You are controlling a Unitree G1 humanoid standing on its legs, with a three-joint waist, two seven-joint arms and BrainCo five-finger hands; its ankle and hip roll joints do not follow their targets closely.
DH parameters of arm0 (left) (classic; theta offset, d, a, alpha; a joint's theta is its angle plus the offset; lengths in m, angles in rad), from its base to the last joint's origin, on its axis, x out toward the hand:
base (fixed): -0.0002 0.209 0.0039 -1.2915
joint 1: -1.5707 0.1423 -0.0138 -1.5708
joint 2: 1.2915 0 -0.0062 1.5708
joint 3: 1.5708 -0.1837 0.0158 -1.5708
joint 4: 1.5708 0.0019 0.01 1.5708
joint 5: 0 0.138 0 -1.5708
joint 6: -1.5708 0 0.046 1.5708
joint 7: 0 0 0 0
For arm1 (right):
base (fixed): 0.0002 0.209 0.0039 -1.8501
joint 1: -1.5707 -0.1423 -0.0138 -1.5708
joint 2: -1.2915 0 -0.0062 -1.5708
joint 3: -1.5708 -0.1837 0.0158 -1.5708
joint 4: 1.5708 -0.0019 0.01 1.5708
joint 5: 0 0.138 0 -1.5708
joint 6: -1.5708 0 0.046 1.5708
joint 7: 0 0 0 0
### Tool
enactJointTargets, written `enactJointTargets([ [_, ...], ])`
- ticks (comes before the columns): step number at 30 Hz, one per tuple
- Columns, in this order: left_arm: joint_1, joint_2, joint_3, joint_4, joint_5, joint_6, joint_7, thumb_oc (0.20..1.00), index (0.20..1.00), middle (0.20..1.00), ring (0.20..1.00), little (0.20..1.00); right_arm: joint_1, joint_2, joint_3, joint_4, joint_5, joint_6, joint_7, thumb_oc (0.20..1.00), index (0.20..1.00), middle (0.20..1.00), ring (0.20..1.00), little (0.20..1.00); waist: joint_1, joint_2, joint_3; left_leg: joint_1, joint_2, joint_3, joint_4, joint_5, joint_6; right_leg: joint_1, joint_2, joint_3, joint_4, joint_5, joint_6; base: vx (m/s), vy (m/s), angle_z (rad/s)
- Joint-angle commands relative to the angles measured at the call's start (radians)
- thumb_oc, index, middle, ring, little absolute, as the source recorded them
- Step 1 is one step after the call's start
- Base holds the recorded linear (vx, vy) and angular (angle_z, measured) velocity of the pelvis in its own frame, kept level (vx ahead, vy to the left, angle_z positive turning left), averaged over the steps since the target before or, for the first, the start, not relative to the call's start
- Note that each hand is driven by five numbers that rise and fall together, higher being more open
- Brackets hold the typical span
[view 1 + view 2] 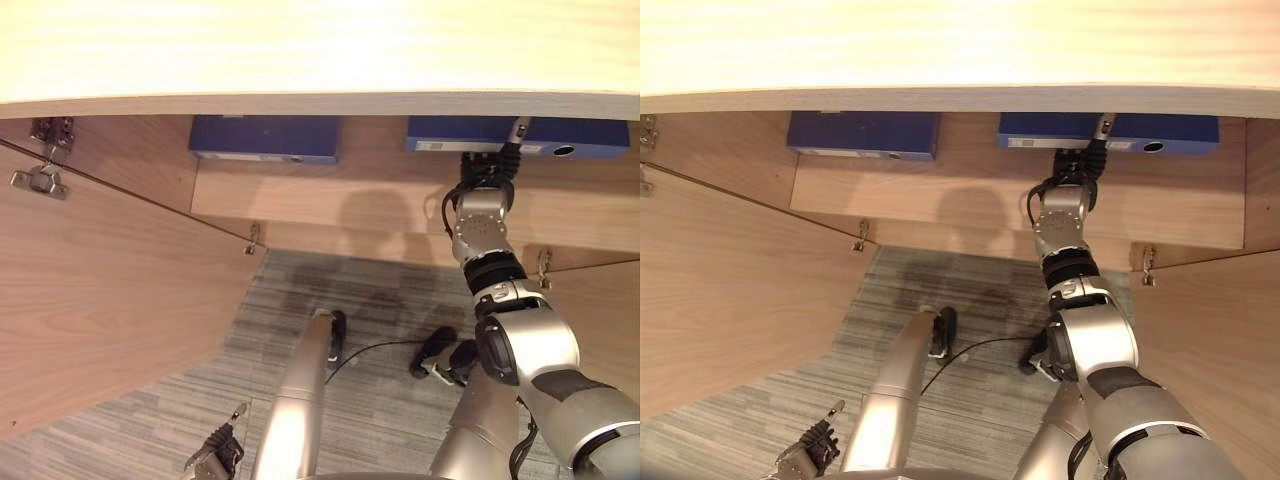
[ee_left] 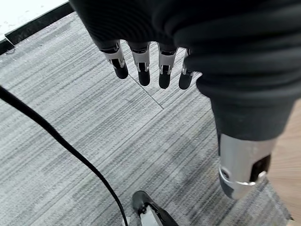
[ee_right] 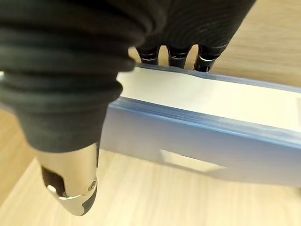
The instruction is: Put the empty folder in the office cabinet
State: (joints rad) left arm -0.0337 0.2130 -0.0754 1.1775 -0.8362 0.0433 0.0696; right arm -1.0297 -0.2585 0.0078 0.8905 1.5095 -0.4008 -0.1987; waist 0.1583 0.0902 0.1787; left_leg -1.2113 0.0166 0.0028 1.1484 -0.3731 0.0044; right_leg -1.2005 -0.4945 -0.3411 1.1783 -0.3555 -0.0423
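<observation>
My right hand [image 1: 1080, 160] reaches deep into the open office cabinet [image 1: 940, 190], and in its wrist view the fingers [image 3: 171, 54] are nearly straight at the far edge of the blue folder [image 3: 197, 127] while the thumb [image 3: 70, 183] hangs on the near side, apart from the folder's face. So I read it as an opening hand letting go of the folder, not a full pinch. The folder [image 1: 1160, 132] lies flat on the cabinet shelf [image 1: 890, 195], toward the right side, its long edge facing outward, which looks like its intended resting place. A second blue folder [image 1: 863, 135] sits on the same shelf well to the left, and I judge that I have kept mine apart from it so the two do not snag. The cabinet doors [image 1: 100, 290] stand swung open on both sides, giving my arm room to go in. My left hand [image 2: 146, 66] hangs low over the grey carpet [image 2: 70, 141], fingers straight and relaxed, holding nothing, idle because the placing needs one hand. What seems left is to draw my opened hand back.
</observation>
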Motion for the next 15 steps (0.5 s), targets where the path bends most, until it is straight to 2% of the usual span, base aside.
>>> enactJointTargets([
  [1, 0.014, 0.078, 0.012, 0.059, 0.046, -0.001, 0.005, 1.0, 1.0, 1.0, 1.0, 1.0, -0.071, -0.01, 0.056, -0.138, -0.07, 0.013, 0.063, 1.0, 1.0, 1.0, 1.0, 1.0, 0.016, -0.01, 0.027, 0.02, 0.007, 0.022, -0.022, -0.037, -0.013, 0.039, 0.009, 0.118, -0.028, 0.007, 0.093, 0.0, 0.0, 0.0],
  [10, 0.027, 0.075, 0.007, 0.052, 0.064, 0.002, -0.007, 1.0, 1.0, 1.0, 1.0, 1.0, 0.015, 0.089, 0.063, -0.268, -0.049, -0.003, 0.121, 1.0, 1.0, 1.0, 1.0, 1.0, 0.007, 0.002, 0.039, 0.021, 0.013, 0.028, -0.028, -0.034, -0.012, 0.036, 0.015, 0.122, -0.039, 0.017, 0.094, 0.0, 0.0, -0.01],
  [15, 0.026, 0.065, 0.011, 0.049, 0.068, 0.001, -0.01, 1.0, 1.0, 1.0, 1.0, 1.0, 0.06, 0.107, 0.074, -0.34, -0.066, -0.013, 0.139, 1.0, 1.0, 1.0, 1.0, 1.0, -0.005, 0.007, 0.045, 0.021, 0.013, 0.032, -0.037, -0.03, -0.01, 0.032, 0.016, 0.125, -0.045, 0.023, 0.096, -0.01, 0.005, -0.01],
])
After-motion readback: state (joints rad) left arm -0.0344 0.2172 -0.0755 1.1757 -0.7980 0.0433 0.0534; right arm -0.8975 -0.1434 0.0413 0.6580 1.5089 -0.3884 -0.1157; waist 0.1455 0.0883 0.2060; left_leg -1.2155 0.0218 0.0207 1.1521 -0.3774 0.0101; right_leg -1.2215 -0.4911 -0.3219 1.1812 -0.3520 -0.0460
